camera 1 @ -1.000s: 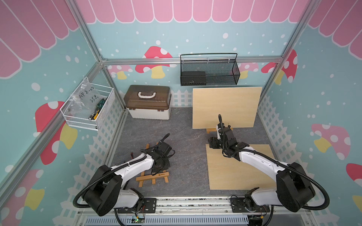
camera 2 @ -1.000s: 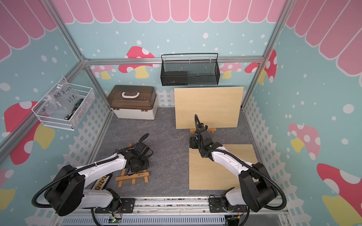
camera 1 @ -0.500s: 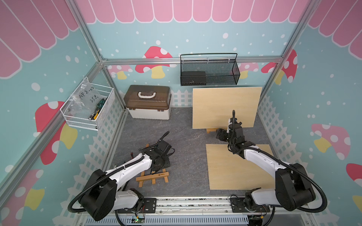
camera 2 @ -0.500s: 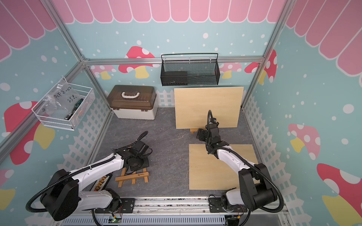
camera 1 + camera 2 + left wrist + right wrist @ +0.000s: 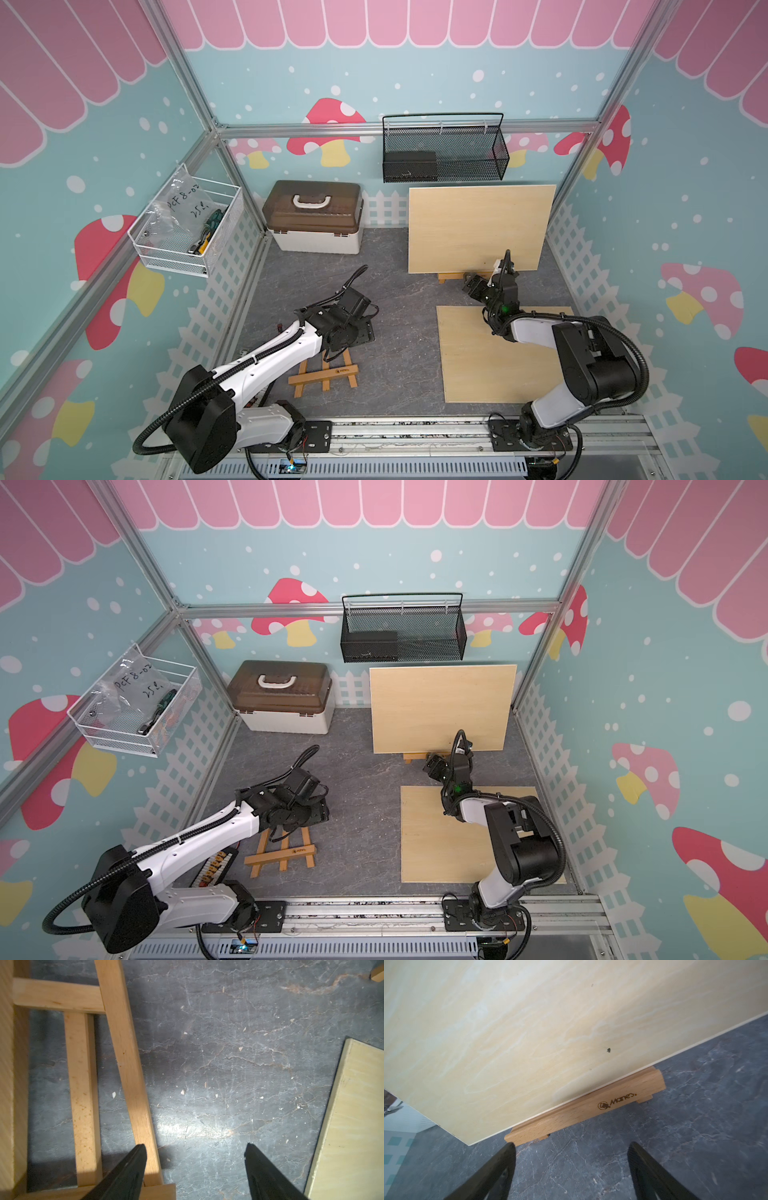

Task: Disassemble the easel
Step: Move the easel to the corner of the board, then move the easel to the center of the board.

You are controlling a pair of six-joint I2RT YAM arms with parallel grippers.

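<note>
Two small wooden easels are in view. The flat easel lies on the grey floor mat near the front rail on the left. Its long axis runs roughly front to back, with the wide foot end and its cross ledge toward the rail. Its legs converge toward the back, where the top is hidden under the left arm's wrist. The left gripper hovers over that upper part with its fingers spread apart and nothing between them. In the left wrist view one finger overlaps the end of a leg, and I cannot tell whether it touches. The standing easel is at the back right. Its ledge, stamped with a maker's mark, runs side to side, parallel to the back wall. It carries an upright plywood board whose lower edge sits in the ledge, its face turned toward the front. The right gripper is low and just in front of the ledge, pointing at it, with its fingers apart, holding nothing and short of the wood. A flat plywood board lies on the mat under the right arm. At the back left stands a brown-lidded storage box.
</note>
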